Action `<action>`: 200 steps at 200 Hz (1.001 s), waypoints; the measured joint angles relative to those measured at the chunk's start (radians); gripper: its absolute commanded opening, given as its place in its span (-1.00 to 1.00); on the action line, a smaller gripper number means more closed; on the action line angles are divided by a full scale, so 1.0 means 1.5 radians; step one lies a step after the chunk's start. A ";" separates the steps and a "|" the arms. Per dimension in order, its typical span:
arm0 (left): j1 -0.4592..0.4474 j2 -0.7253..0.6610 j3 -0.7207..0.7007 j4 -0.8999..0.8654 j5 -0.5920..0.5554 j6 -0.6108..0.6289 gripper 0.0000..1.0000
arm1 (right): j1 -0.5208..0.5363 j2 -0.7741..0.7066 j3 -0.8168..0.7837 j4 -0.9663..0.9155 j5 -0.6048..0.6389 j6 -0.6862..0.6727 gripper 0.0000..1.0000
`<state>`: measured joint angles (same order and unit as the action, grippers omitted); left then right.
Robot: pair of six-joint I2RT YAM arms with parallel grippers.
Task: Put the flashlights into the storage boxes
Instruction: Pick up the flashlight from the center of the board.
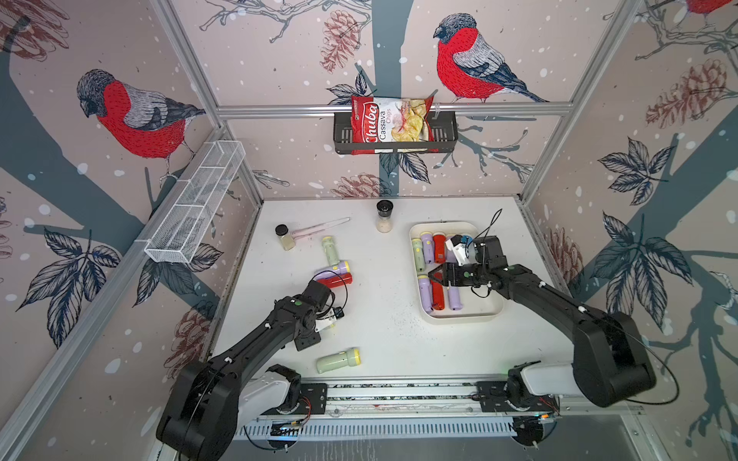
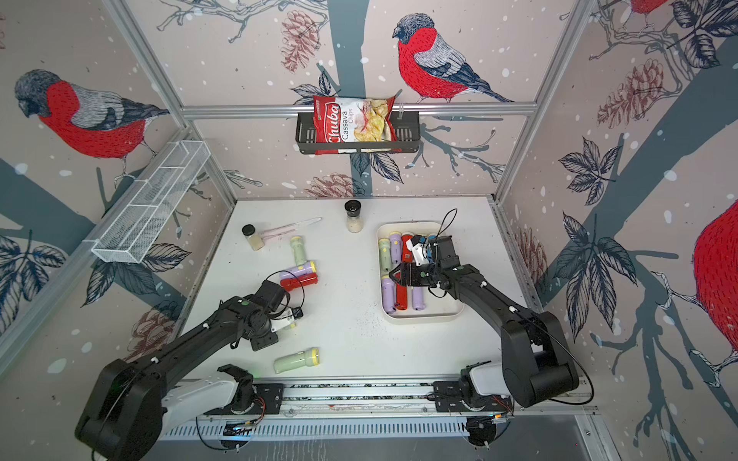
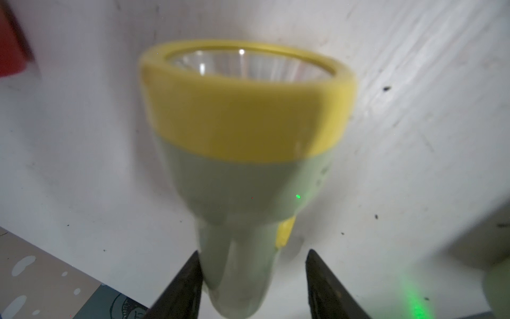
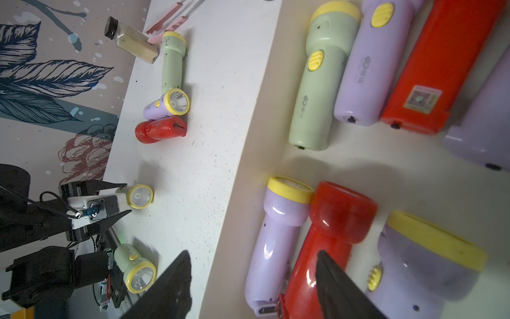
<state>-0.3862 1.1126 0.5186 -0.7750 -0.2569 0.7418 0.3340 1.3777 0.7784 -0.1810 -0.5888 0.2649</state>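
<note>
- Flashlights (image 1: pixel 439 248) are seen in two places: loose on the white table (image 1: pixel 391 335) and packed in the cream tray (image 1: pixel 495 313). Three sides are enclosed by bird-patterned walls.
- On the left wall a wire basket (image 1: pixel 195 203) is hung. Below it a small jar (image 1: pixel 284 237) and a pink utensil (image 1: pixel 319 227) are laid.
- A pale green flashlight (image 1: pixel 330 250), a lilac flashlight (image 1: pixel 335 269) and a red flashlight (image 1: pixel 334 280) are bunched together.
- The left gripper (image 3: pixel 254 250) is set astride a yellow-rimmed flashlight (image 3: pixel 242 132): one finger is touching its handle, while a gap is left at the other.
- A front flashlight (image 1: pixel 338 360) is laid near the front rail.
- A bare strip of table is left before the tray's left rim.
- An upright jar (image 1: pixel 384 217) is stood near the back edge, and a chip bag (image 1: pixel 389 119) is hung above.
- The right gripper (image 1: pixel 435 278) is held over the tray, jaws parted and empty.
- The tray's right rim is set near the right wall.
</note>
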 measured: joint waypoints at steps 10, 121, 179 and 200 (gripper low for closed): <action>0.004 0.002 -0.004 0.006 0.009 0.002 0.04 | -0.004 0.002 -0.005 0.001 -0.004 -0.001 0.41; 0.009 0.011 0.024 0.045 0.062 -0.014 -0.93 | -0.052 -0.032 -0.034 0.036 -0.068 -0.003 0.39; 0.009 -0.004 0.097 0.085 0.149 -0.094 -1.00 | -0.021 -0.100 -0.034 0.055 -0.073 -0.003 0.36; 0.009 -0.001 0.130 0.116 0.202 -0.149 -1.00 | -0.004 -0.116 -0.034 0.070 -0.062 0.003 0.35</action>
<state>-0.3733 1.1110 0.7132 -0.6010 0.0456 0.5182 0.3283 1.2041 0.7280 -0.0757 -0.6815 0.2691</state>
